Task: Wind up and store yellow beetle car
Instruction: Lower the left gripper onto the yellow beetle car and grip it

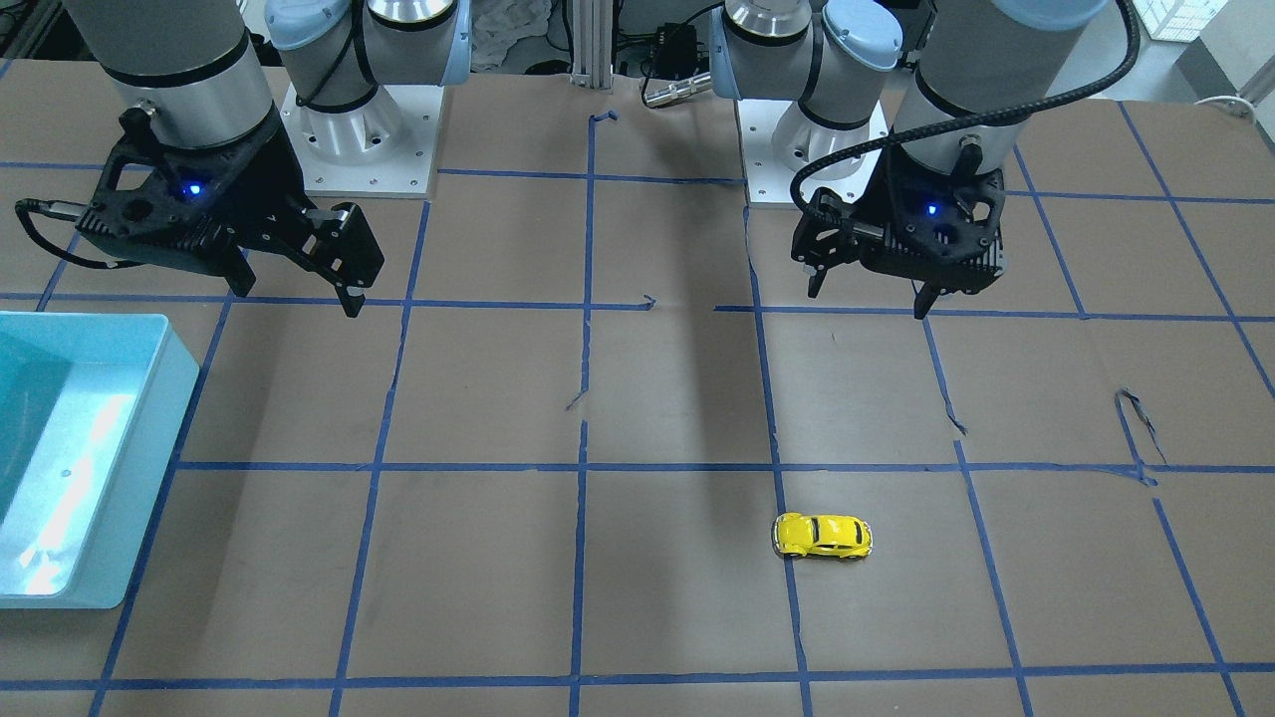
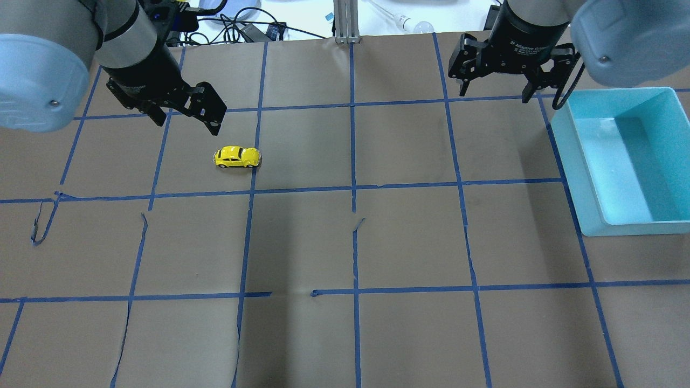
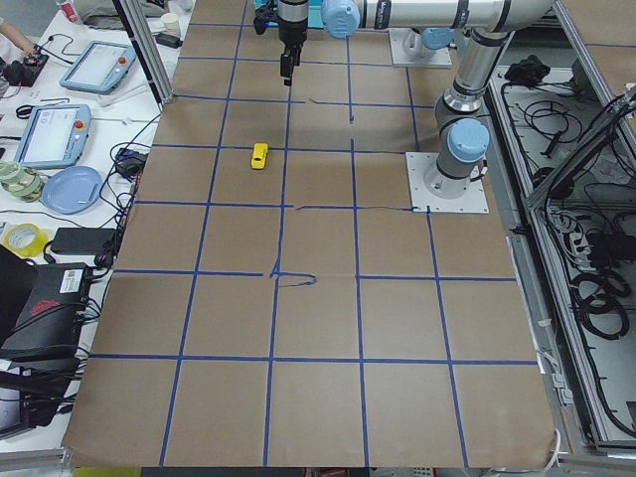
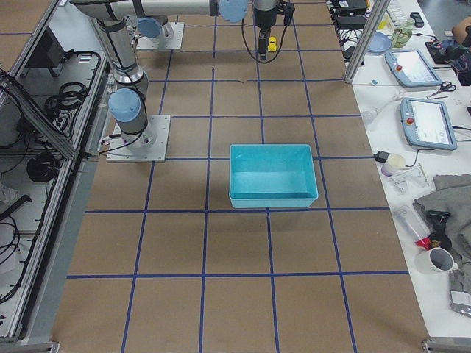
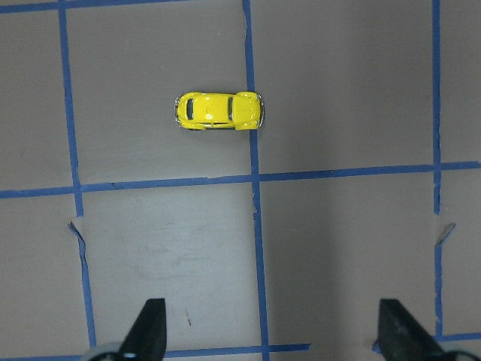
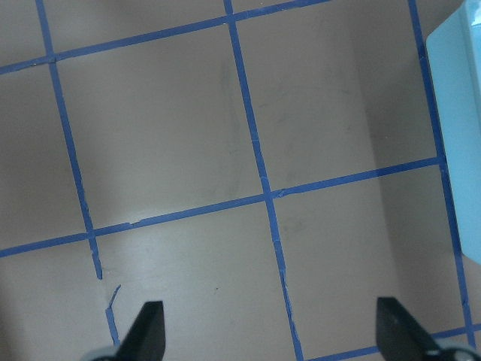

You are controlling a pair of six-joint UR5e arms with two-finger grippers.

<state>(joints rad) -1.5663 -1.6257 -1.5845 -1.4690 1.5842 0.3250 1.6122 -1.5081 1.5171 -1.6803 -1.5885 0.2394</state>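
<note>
The yellow beetle car (image 2: pixel 237 157) stands on its wheels on the brown paper, on the robot's left half of the table. It also shows in the front view (image 1: pixel 823 536), the left wrist view (image 5: pixel 219 111) and both side views (image 3: pixel 259 155) (image 4: pixel 271 44). My left gripper (image 2: pixel 187 125) (image 1: pixel 869 299) is open and empty. It hovers above the table, just short of the car on the robot's side, and its fingertips (image 5: pixel 150 323) frame the bottom of the wrist view. My right gripper (image 2: pixel 493 96) (image 1: pixel 297 294) is open and empty, high up beside the bin.
A light-blue open bin (image 2: pixel 566 134) (image 1: pixel 179 368) (image 4: pixel 274 200) sits on the robot's right side, and its corner shows in the right wrist view (image 6: pixel 458 113). Blue tape lines grid the paper, with a few tears. Tablets and cables lie off the table ends.
</note>
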